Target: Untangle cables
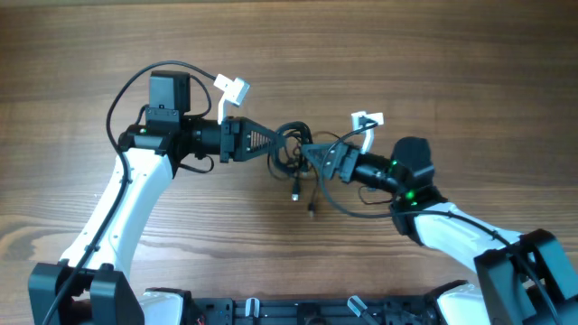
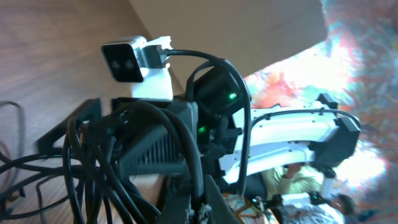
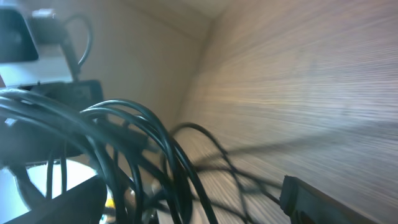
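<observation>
Mid-desk, cables (image 1: 291,155) bunch between both end effectors. Left end effector (image 1: 271,144) pinched closed on the bunch's left side. Right end effector (image 1: 316,157) spread wide, cords running between its jaws. Loose plug ends trail toward the robot-side edge.

I logged the cables (image 1: 293,155) as black all over, with a slight sheen in my wrist views. The table (image 1: 452,54) was mid-brown wood, its fine grain in long streaks with a few darker bands. The left arm (image 1: 135,194) and right arm (image 1: 452,230) had white long links and black joints. The right wrist camera (image 2: 134,59) had a white body and a dark front face. Small green lights (image 1: 408,193) glowed on the right arm's black housing. The backdrop (image 2: 354,56) was a blurred mottle of pink, orange and teal.
</observation>
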`<state>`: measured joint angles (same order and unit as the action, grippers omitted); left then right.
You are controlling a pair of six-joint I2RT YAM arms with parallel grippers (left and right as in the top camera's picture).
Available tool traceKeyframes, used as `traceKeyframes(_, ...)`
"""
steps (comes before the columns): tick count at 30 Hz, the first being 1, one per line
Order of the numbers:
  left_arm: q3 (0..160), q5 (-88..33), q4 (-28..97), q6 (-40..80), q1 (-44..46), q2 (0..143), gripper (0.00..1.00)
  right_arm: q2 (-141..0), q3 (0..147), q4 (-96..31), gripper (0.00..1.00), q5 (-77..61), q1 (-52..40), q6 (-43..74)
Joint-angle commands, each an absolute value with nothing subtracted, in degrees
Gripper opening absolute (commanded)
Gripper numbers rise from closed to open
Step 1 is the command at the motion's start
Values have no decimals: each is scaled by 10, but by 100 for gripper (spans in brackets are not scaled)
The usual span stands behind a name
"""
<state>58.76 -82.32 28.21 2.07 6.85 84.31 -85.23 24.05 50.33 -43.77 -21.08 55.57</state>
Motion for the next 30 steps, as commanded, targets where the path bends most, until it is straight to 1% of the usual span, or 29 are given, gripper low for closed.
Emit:
traceKeyframes(1,587,-871,279,24,83,833,4,-857,243,532,68,-382,-253,562)
traceKeyframes(2,587,-862,279,24,85,833,4,-857,243,527,47,-376,-252,566)
traceKeyframes(3,587,-848,279,24,85,833,4,-857,243,516,33,-372,-249,566)
traceKeyframes(4,587,-833,279,24,84,833,4,-857,243,505,23,-369,-246,566)
traceKeyframes(5,587,-806,279,25,78,832,4,-857,243,481,9,-369,-237,566)
traceKeyframes(6,587,-773,279,32,65,832,4,-857,243,458,5,-369,-228,566)
traceKeyframes(8,587,-689,282,80,28,832,4,-856,243,413,5,-399,-195,566)
traceKeyframes(11,587,-538,287,185,-28,832,19,-856,243,429,5,-473,-164,572)
traceKeyframes(12,587,-499,291,234,-38,832,27,-856,243,438,5,-480,-164,571)
traceKeyframes(13,587,-475,293,275,-44,832,48,-856,243,442,5,-481,-166,570)
traceKeyframes(15,587,-475,293,309,-44,832,71,-856,243,441,5,-472,-172,562)
traceKeyframes(17,587,-519,295,276,-27,832,71,-856,243,427,4,-446,-176,542)
traceKeyframes(20,587,-592,294,170,13,832,70,-856,243,370,5,-384,-177,603)
traceKeyframes(21,587,-600,294,136,34,832,71,-856,243,350,5,-370,-177,630)
traceKeyframes(23,587,-585,293,95,76,832,71,-856,243,343,5,-376,-177,630)
traceKeyframes(25,587,-539,289,92,109,832,70,-856,243,342,6,-394,-177,628)
traceKeyframes(26,587,-505,287,92,124,832,68,-856,243,342,6,-406,-177,616)
traceKeyframes(30,587,-324,284,94,192,833,65,-856,243,339,8,-457,-177,555)
